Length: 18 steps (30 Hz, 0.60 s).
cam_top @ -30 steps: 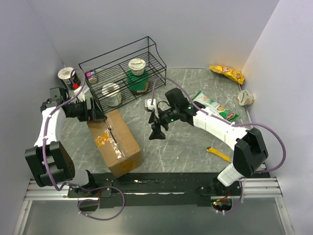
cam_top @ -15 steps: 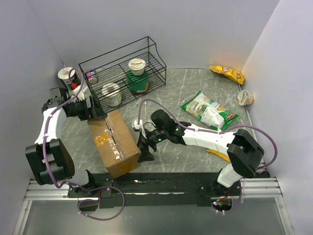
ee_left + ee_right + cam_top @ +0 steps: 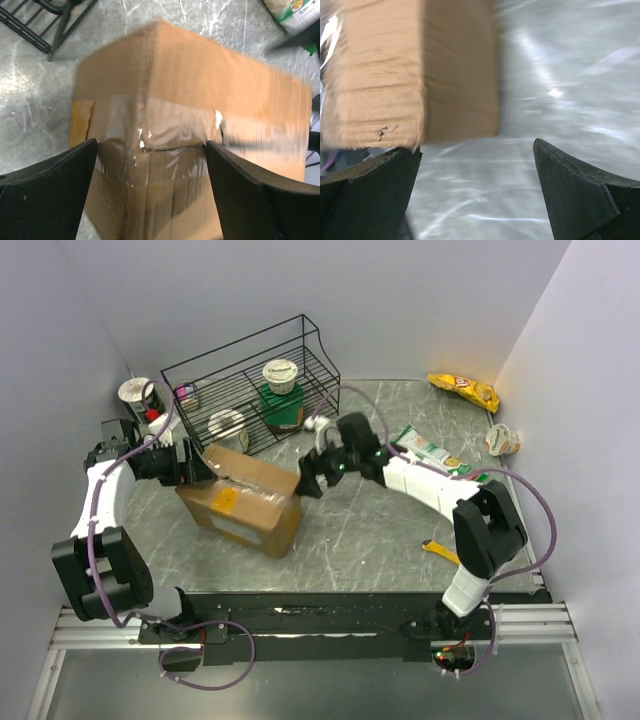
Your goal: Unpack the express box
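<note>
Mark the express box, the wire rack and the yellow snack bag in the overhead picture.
express box (image 3: 245, 505), top external view, its labelled side face.
wire rack (image 3: 315, 368), top external view, bare right shelf end.
yellow snack bag (image 3: 463, 388), top external view, the bag's middle.

One cardboard box (image 3: 240, 502). One black wire rack (image 3: 312, 360). Four white cups: one cup (image 3: 281, 375) and a second cup (image 3: 228, 423) in the rack, a third cup (image 3: 135, 392) at the far left corner, a fourth cup (image 3: 502, 439) by the right edge. One green tub (image 3: 284, 412). Two snack bags: a yellow bag (image 3: 463, 390) and a green bag (image 3: 428, 451). One yellow tool (image 3: 446, 554) towards the near right corner.
</note>
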Each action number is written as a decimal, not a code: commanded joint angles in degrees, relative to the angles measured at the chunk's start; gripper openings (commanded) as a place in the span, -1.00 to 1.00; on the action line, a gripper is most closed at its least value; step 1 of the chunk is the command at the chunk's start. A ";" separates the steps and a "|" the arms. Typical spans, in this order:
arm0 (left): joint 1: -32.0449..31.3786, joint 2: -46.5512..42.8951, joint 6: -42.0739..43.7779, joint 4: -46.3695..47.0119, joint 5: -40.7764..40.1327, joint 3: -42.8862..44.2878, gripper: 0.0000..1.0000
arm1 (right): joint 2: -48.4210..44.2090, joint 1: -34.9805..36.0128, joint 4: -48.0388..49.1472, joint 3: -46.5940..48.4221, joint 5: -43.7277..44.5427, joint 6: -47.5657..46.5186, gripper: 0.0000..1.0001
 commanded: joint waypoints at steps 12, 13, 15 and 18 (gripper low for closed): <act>-16.66 3.11 -8.52 1.42 8.95 5.01 0.87 | -10.32 -17.82 -16.33 0.90 4.86 -15.96 0.99; -16.66 3.99 -8.53 1.43 8.86 5.90 0.87 | -11.81 -18.96 -18.61 -0.25 2.93 -20.94 0.99; -18.25 6.10 -7.57 0.03 8.16 9.41 0.86 | -16.56 -21.95 -25.80 -4.19 2.21 -30.24 0.96; -18.25 6.99 -5.98 -2.97 5.70 12.85 0.86 | -23.59 -25.30 -35.11 -9.73 1.33 -42.98 0.93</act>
